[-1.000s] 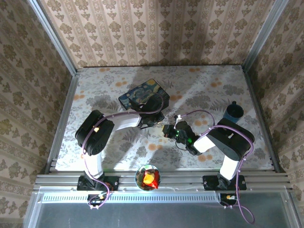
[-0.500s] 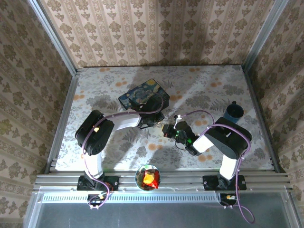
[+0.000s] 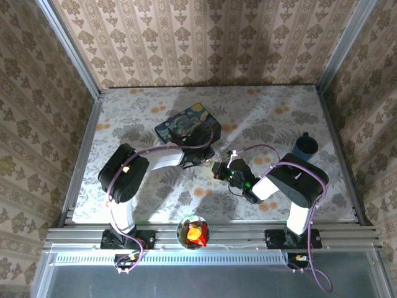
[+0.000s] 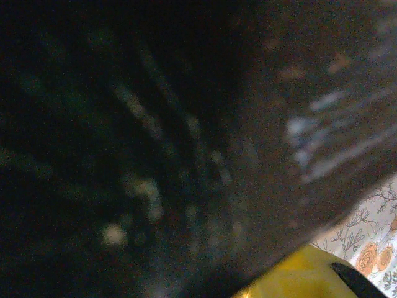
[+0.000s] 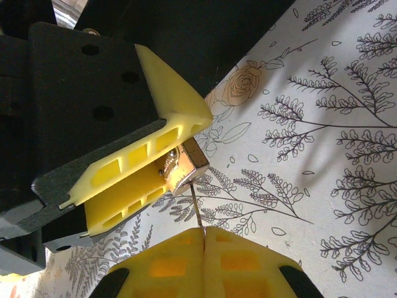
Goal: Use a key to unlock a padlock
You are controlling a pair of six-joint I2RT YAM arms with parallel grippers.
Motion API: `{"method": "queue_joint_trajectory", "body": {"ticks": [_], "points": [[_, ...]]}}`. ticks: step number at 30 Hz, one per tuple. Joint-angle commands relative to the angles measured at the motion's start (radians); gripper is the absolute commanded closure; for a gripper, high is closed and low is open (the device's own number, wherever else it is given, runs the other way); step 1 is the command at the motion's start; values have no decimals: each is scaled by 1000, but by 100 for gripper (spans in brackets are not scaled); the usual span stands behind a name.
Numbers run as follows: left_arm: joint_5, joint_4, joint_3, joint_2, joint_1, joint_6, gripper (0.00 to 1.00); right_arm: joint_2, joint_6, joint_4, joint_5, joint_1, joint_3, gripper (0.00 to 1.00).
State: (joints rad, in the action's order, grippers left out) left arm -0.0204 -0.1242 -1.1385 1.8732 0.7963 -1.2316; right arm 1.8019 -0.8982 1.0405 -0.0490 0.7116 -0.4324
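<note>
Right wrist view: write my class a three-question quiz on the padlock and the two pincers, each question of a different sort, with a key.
1. True or false: the right pincer stands wide open.
2. The padlock is: A) gripped in the left pincer; B) lying loose, ungripped; C) dangling free from the key.
3. Fill in: both pincers' fingers are coloured ____.
Key: 1 false, it is shut on the thin key. 2 A. 3 yellow.
</note>
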Motion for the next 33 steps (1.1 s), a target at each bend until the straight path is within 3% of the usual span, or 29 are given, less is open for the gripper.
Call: {"method": "queue_joint_trajectory", "body": {"ticks": [1, 13, 25, 33], "points": [[-84, 49, 10, 26, 9, -26, 99, 14, -18, 79, -42, -6, 7, 100], [-83, 68, 19, 6, -6, -72, 98, 16, -27, 79, -32, -8, 39, 100], [-165, 56, 33, -1, -25, -143, 98, 39, -21, 179, -67, -6, 71, 100], [-227, -28, 38, -38, -26, -205, 98, -25, -14, 179, -75, -6, 129, 100]]}}
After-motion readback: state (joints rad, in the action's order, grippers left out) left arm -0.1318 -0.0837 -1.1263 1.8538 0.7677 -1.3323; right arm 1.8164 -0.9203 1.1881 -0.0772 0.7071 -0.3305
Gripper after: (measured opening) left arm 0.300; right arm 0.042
